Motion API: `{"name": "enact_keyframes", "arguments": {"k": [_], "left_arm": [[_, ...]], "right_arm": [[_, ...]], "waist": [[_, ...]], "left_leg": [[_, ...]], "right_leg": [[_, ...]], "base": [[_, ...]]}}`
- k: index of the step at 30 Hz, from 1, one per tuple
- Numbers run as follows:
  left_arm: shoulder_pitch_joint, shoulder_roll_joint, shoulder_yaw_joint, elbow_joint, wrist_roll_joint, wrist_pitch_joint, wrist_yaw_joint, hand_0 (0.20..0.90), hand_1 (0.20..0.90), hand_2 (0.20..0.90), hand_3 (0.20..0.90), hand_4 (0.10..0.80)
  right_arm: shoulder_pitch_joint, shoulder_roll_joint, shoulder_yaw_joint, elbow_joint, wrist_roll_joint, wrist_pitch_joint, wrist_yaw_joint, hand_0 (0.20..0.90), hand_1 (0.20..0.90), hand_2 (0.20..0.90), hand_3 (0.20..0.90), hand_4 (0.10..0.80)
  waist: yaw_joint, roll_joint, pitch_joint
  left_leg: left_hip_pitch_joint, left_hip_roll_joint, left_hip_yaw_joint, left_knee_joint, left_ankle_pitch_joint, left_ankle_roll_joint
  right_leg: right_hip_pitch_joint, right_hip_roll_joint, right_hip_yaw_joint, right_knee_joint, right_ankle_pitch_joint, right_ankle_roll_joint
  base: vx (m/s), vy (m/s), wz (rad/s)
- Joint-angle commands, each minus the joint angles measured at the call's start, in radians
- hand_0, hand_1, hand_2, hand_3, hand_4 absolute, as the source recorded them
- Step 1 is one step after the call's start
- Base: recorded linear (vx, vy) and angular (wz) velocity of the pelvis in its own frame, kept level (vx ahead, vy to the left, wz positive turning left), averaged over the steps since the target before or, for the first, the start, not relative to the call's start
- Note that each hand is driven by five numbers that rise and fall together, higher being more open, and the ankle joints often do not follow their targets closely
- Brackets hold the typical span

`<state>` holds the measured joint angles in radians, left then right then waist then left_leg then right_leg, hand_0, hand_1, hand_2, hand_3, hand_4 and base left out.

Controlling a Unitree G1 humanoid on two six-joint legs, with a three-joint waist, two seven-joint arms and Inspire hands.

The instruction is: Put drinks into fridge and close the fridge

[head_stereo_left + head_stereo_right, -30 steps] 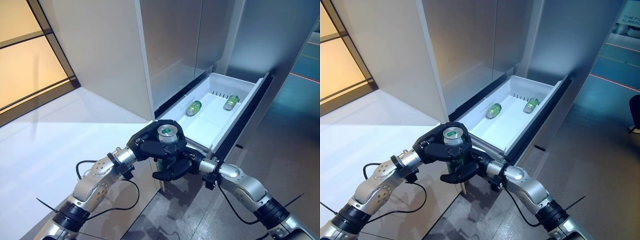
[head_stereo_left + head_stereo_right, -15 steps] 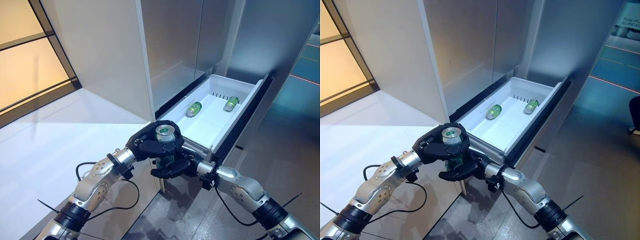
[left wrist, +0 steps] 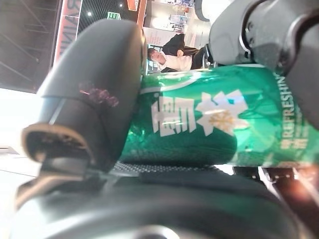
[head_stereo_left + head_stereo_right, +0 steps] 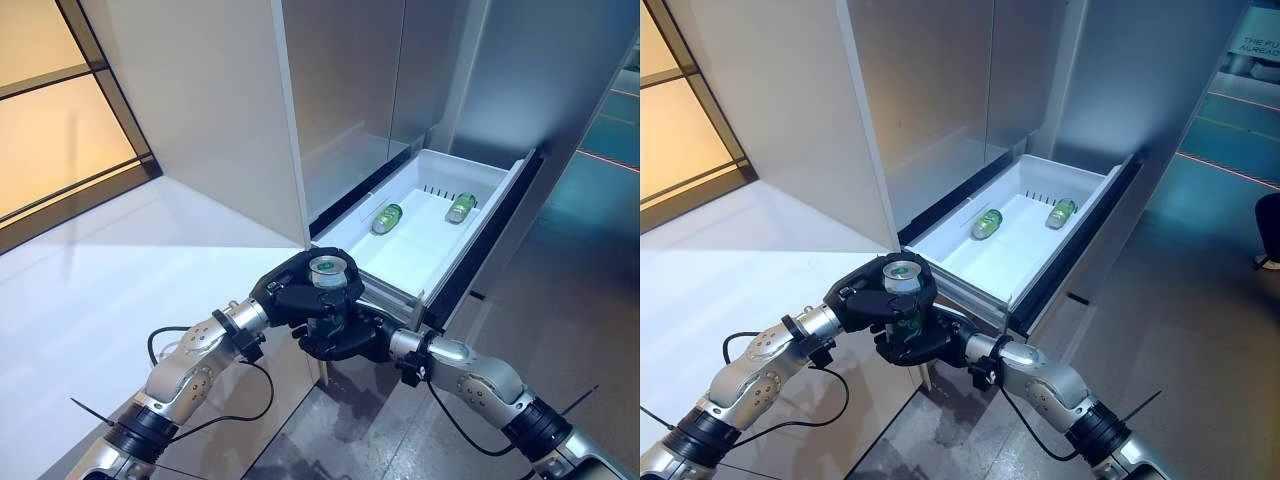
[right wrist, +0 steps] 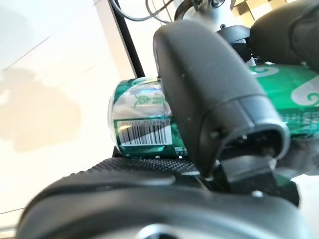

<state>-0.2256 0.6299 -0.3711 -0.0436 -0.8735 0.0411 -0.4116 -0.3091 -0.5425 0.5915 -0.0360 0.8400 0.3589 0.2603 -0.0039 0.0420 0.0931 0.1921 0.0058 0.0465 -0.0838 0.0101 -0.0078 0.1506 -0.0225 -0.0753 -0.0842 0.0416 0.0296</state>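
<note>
Upright before the open fridge drawer (image 4: 480,180), near its front corner, a green can (image 4: 327,297) sits clasped between left robot hand (image 4: 290,295) and right robot hand (image 4: 345,340); wrist views show curled fingers (image 3: 89,99) wrapping its smooth, likely slippery, dentable wall mid-body.

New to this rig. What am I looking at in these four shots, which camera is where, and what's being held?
It is a humanoid robot with two silver-grey arms ending in dark hands. The two wide shots come from a stereo camera on its head, looking down. The two close shots come from cameras on each wrist.

The left hand and the right hand both curl round one upright green can, held in front of the open fridge drawer. The left grips near the top, the right lower down. Each wrist view shows the same can against that hand's palm.

Two more green cans, one and another, already lie on their sides in the white drawer.
</note>
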Motion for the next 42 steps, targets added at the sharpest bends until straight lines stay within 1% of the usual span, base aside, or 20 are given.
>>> {"name": "enact_keyframes", "arguments": {"k": [1,9,18,19,20,21,22,26,30,31,34,38,40,42], "left_arm": [[-0.278,-0.141,-0.052,-0.099,-0.028,-0.211,-0.091,0.3,0.3,0.3,0.2,0.1],[-0.273,-0.137,-0.057,-0.09,-0.019,-0.214,-0.094,0.3,0.3,0.3,0.2,0.1],[-0.269,-0.139,-0.061,-0.082,0.014,-0.224,-0.069,0.3,0.3,0.3,0.2,0.1],[-0.268,-0.137,-0.061,-0.081,0.017,-0.225,-0.065,0.321,0.321,0.321,0.225,0.125],[-0.266,-0.137,-0.059,-0.077,0.025,-0.229,-0.059,0.658,0.658,0.658,0.617,0.517],[-0.264,-0.136,-0.057,-0.076,0.028,-0.233,-0.054,0.658,0.658,0.658,0.617,0.517],[-0.264,-0.134,-0.056,-0.074,0.03,-0.236,-0.051,0.9,0.9,0.9,0.9,0.8],[-0.253,-0.124,-0.033,-0.06,0.039,-0.279,-0.024,0.9,0.9,0.9,0.9,0.8],[-0.243,-0.111,0.003,-0.069,0.08,-0.346,0.024,0.9,0.9,0.9,0.9,0.8],[-0.242,-0.109,0.007,-0.071,0.076,-0.355,0.022,0.9,0.9,0.9,0.9,0.8],[-0.232,-0.093,0.034,-0.101,0.12,-0.387,0.073,0.9,0.9,0.9,0.9,0.8],[-0.235,-0.087,0.065,-0.108,0.146,-0.385,0.166,0.9,0.9,0.9,0.9,0.8],[-0.235,-0.093,0.074,-0.105,0.143,-0.38,0.195,0.9,0.9,0.9,0.9,0.8],[-0.227,-0.112,0.096,-0.084,0.123,-0.385,0.225,0.9,0.9,0.9,0.9,0.8]], "right_arm": [[-0.191,0.252,0.053,-0.082,0.205,-0.059,0.061,0.3,0.3,0.3,0.2,0.1],[-0.2,0.239,0.053,-0.086,0.188,-0.051,0.047,0.3,0.3,0.3,0.2,0.1],[-0.21,0.229,0.038,-0.09,0.166,-0.071,0.026,0.3,0.3,0.3,0.2,0.1],[-0.211,0.225,0.036,-0.091,0.161,-0.076,0.024,0.3,0.3,0.3,0.2,0.1],[-0.216,0.22,0.031,-0.093,0.158,-0.078,0.019,0.3,0.3,0.3,0.2,0.1],[-0.219,0.217,0.028,-0.095,0.151,-0.082,0.014,0.3,0.3,0.3,0.2,0.1],[-0.222,0.216,0.027,-0.095,0.146,-0.085,0.011,0.3,0.3,0.3,0.2,0.1],[-0.248,0.19,-0.002,-0.099,0.115,-0.104,-0.018,0.3,0.3,0.3,0.2,0.1],[-0.268,0.16,-0.04,-0.115,0.074,-0.09,-0.041,0.3,0.3,0.3,0.2,0.1],[-0.271,0.153,-0.046,-0.117,0.074,-0.087,-0.043,0.3,0.3,0.3,0.2,0.1],[-0.283,0.129,-0.065,-0.125,0.05,-0.084,-0.048,0.3,0.3,0.3,0.2,0.1],[-0.299,0.099,-0.093,-0.148,0.047,-0.086,-0.051,0.3,0.3,0.3,0.2,0.1],[-0.302,0.1,-0.104,-0.149,0.04,-0.099,-0.05,0.3,0.3,0.3,0.2,0.1],[-0.311,0.1,-0.132,-0.162,0.03,-0.127,-0.061,0.3,0.3,0.3,0.2,0.1]], "waist": [[-0.016,-0.018,-0.044],[-0.018,-0.016,-0.042],[-0.02,-0.018,-0.04],[-0.02,-0.019,-0.04],[-0.02,-0.019,-0.04],[-0.02,-0.019,-0.04],[-0.02,-0.019,-0.04],[-0.019,-0.022,-0.04],[-0.016,-0.027,-0.044],[-0.015,-0.028,-0.044],[-0.01,-0.034,-0.044],[-0.01,-0.039,-0.045],[-0.01,-0.039,-0.045],[-0.01,-0.042,-0.046]], "left_leg": [[-0.016,-0.072,-0.045,0.038,-0.075,0.055],[-0.015,-0.071,-0.044,0.038,-0.075,0.055],[-0.013,-0.069,-0.043,0.04,-0.075,0.053],[-0.014,-0.069,-0.044,0.04,-0.075,0.053],[-0.014,-0.068,-0.043,0.041,-0.075,0.052],[-0.014,-0.068,-0.042,0.041,-0.075,0.052],[-0.015,-0.068,-0.042,0.041,-0.075,0.052],[-0.014,-0.066,-0.041,0.041,-0.076,0.05],[-0.016,-0.064,-0.042,0.039,-0.075,0.047],[-0.016,-0.064,-0.042,0.039,-0.076,0.046],[-0.029,-0.064,-0.043,0.048,-0.07,0.042],[-0.031,-0.061,-0.046,0.046,-0.069,0.04],[-0.032,-0.061,-0.048,0.046,-0.069,0.04],[-0.03,-0.059,-0.05,0.047,-0.07,0.038]], "right_leg": [[-0.021,0.014,-0.02,0.139,-0.145,0.018],[-0.02,0.015,-0.019,0.14,-0.145,0.017],[-0.017,0.016,-0.018,0.139,-0.144,0.017],[-0.017,0.017,-0.018,0.139,-0.144,0.016],[-0.017,0.017,-0.017,0.138,-0.144,0.017],[-0.018,0.017,-0.017,0.138,-0.144,0.017],[-0.018,0.017,-0.017,0.138,-0.143,0.017],[-0.015,0.018,-0.017,0.135,-0.143,0.015],[-0.014,0.02,-0.018,0.129,-0.142,0.015],[-0.014,0.019,-0.019,0.128,-0.141,0.015],[-0.022,0.02,-0.021,0.126,-0.131,0.014],[-0.024,0.023,-0.021,0.127,-0.133,0.012],[-0.024,0.024,-0.022,0.128,-0.133,0.013],[-0.023,0.025,-0.025,0.13,-0.136,0.012]], "base": [[0.0,0.0,0.0],[0.0,0.0,0.0],[0.0,0.0,0.0],[0.0,0.0,0.0],[0.0,0.0,0.0],[0.0,0.0,0.0],[0.0,0.0,0.0],[0.0,0.0,0.0],[0.0,0.0,0.0],[-0.035,-0.026,0.0],[-0.024,-0.032,0.0],[-0.001,-0.009,0.0],[0.0,0.0,0.0],[0.006,-0.019,0.0]]}}
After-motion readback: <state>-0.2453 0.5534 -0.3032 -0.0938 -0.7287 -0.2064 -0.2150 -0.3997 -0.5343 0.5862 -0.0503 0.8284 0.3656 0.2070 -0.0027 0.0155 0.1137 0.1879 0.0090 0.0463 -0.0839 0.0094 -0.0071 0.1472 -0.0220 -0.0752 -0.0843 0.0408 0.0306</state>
